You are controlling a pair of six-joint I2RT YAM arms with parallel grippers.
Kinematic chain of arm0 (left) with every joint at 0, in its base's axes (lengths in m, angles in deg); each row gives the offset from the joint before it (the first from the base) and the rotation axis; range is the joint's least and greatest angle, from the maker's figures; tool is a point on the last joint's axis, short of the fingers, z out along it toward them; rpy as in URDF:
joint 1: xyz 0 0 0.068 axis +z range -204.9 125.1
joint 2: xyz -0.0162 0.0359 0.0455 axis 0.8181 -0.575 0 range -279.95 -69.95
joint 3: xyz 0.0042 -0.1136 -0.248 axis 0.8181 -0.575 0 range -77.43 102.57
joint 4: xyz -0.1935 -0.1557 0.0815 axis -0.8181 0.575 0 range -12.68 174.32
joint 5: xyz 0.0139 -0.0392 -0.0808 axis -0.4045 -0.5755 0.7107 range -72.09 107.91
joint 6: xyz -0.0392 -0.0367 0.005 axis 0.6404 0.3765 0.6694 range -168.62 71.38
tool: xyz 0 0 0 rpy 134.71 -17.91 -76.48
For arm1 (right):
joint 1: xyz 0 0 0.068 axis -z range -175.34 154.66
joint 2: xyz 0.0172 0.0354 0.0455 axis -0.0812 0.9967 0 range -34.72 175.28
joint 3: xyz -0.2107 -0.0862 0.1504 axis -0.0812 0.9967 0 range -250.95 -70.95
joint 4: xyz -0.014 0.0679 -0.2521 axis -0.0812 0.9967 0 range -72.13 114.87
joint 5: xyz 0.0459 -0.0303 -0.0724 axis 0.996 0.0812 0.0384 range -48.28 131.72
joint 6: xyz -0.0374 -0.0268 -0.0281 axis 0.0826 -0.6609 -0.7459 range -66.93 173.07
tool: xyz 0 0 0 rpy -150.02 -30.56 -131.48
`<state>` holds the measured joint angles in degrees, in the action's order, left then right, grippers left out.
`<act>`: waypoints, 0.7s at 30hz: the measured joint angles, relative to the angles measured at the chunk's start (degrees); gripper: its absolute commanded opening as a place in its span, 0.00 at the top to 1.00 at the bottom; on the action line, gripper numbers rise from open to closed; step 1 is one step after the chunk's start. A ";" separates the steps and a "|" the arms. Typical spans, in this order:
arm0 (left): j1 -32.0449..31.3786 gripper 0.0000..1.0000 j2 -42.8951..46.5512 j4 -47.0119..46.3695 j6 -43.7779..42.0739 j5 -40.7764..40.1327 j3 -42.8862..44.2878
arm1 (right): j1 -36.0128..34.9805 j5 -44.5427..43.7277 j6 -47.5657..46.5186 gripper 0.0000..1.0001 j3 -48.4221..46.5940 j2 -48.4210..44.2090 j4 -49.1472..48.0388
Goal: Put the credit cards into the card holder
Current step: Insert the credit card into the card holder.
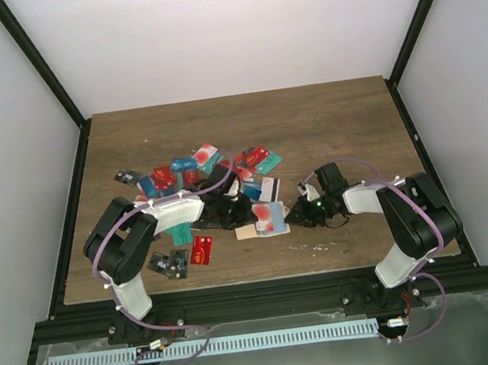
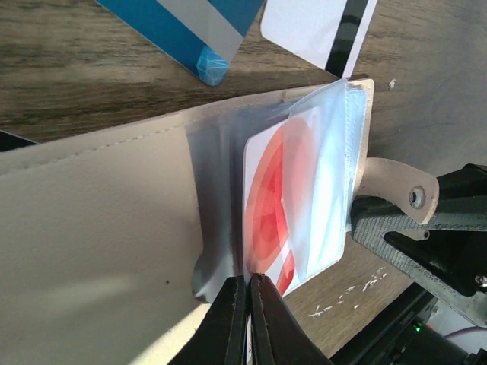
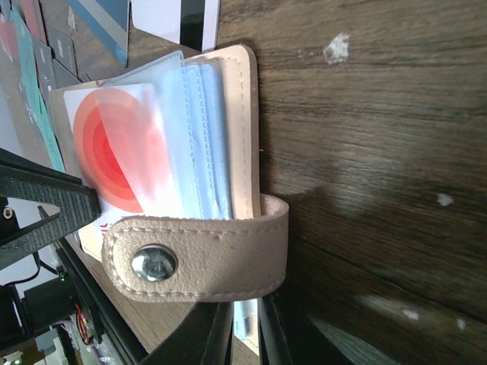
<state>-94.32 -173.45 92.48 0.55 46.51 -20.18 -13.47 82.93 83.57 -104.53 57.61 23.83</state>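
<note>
Left jaws pinching glossy red-circle card (image 2: 297, 198), right jaws clamped on stitched tan card holder (image 3: 242, 152)

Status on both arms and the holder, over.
Left fingers shut on white red-circle card, part inside clear sleeve. Right fingers pinching card holder edge beside snap tab. Loose cards behind, nothing blocking.

No readable text on card holder (image 3: 198, 262).
</note>
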 measured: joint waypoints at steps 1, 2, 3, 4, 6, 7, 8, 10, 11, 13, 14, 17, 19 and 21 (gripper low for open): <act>0.00 0.96 0.17 -0.28 0.31 -0.15 -0.33 | 0.00 0.04 0.09 0.87 0.00 0.02 -0.02; 0.00 0.96 0.17 -0.59 0.61 -0.42 -0.61 | 0.00 0.07 0.17 0.87 0.00 0.04 -0.07; -0.07 0.96 0.17 -0.90 0.94 -0.61 -0.85 | 0.02 0.13 0.22 0.87 0.00 0.09 -0.09; -0.15 0.96 0.15 -1.09 1.36 -0.85 -1.05 | 0.04 0.22 0.24 0.87 0.00 0.13 -0.11; -0.44 0.96 0.09 -1.73 2.01 -1.18 -1.14 | 0.09 0.42 0.37 0.87 0.00 0.24 -0.17; -0.66 0.96 -0.04 -2.29 2.34 -1.29 -1.14 | 0.13 0.55 0.39 0.86 0.02 0.35 -0.35; -0.83 0.96 -0.26 -2.82 2.71 -1.40 -1.11 | 0.09 0.83 0.42 0.86 0.02 0.70 -0.70; -1.09 0.96 -0.92 -3.91 3.34 -1.36 -1.11 | 0.07 1.57 0.48 0.86 -0.07 1.16 -1.20; -1.16 0.96 -1.29 -4.44 3.56 -1.33 -1.11 | 0.07 1.66 0.50 0.86 -0.07 1.20 -1.29; -1.38 0.96 -2.23 -5.62 4.09 -1.14 -1.11 | 0.09 1.73 0.57 0.86 -0.07 1.20 -1.31; -1.46 0.96 -2.64 -6.12 4.33 -1.09 -1.11 | 0.09 1.75 0.57 0.86 -0.07 1.20 -1.33; -1.75 0.96 -3.43 -6.78 4.66 -0.85 -0.66 | 0.11 1.84 0.57 0.86 -0.04 1.25 -1.33; -1.99 0.96 -3.89 -7.02 4.68 -0.61 -0.11 | 0.15 1.88 0.55 0.86 -0.07 1.29 -1.33; -2.10 0.96 -4.39 -7.17 4.68 -0.11 0.22 | 0.17 1.90 0.55 0.86 -0.07 1.31 -1.33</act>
<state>-96.42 -177.84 85.31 5.23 46.40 -19.96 -13.30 84.83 84.12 -104.60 58.93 22.49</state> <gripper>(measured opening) 0.043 0.140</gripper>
